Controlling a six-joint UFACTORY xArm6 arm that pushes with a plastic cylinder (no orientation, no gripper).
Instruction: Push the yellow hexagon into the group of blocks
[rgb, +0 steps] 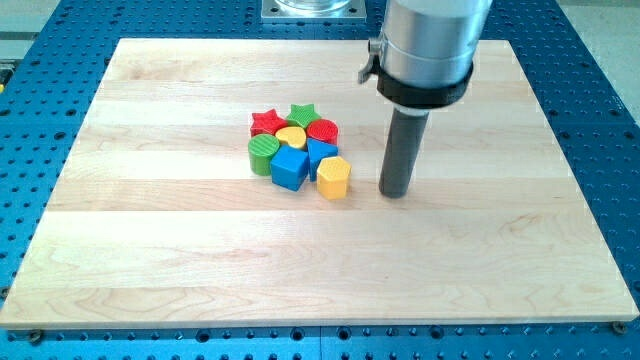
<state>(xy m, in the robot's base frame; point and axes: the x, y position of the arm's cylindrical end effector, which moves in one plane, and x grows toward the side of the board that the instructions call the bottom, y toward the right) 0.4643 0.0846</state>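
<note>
my tip (396, 193): bare rod, no jaws, touching nothing | yellow hexagon (334, 177): just toward view's left of tip, against group's blue block (321, 153) | push leftward

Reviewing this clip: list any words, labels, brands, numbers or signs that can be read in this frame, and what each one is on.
None: no readable text in this view.
The wooden board, the blue perforated table, the yellow hexagon, the other coloured blocks and the arm above my tip all show no print.
</note>
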